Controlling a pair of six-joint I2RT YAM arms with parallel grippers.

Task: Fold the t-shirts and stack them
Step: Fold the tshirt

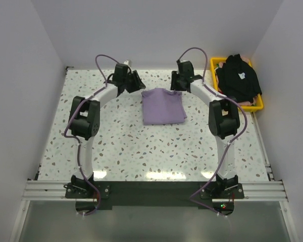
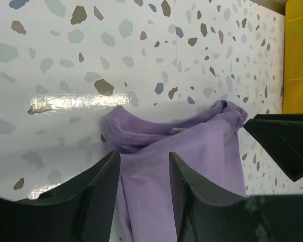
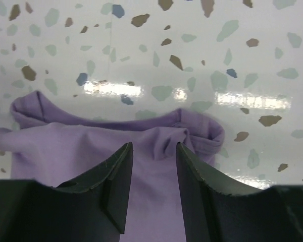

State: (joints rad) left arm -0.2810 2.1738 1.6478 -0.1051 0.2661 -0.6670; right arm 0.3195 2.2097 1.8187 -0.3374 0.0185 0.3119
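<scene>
The lavender-purple t-shirt [image 1: 163, 106] lies folded into a rectangle on the speckled table, far middle. My left gripper [image 1: 137, 83] hovers at its far left corner, jaws open, with the shirt's cloth [image 2: 156, 166] showing between the fingers. My right gripper [image 1: 178, 83] hovers at its far right corner, jaws open over the folded collar edge [image 3: 156, 151]. Neither pinches cloth. The black t-shirt [image 1: 238, 77] with a small white chest mark lies heaped in the yellow basket at the far right.
The yellow plastic basket [image 1: 256, 104] stands against the right wall at the back; its edge shows in the left wrist view [image 2: 298, 55]. White walls enclose the table on three sides. The right gripper's finger [image 2: 285, 141] shows in the left wrist view.
</scene>
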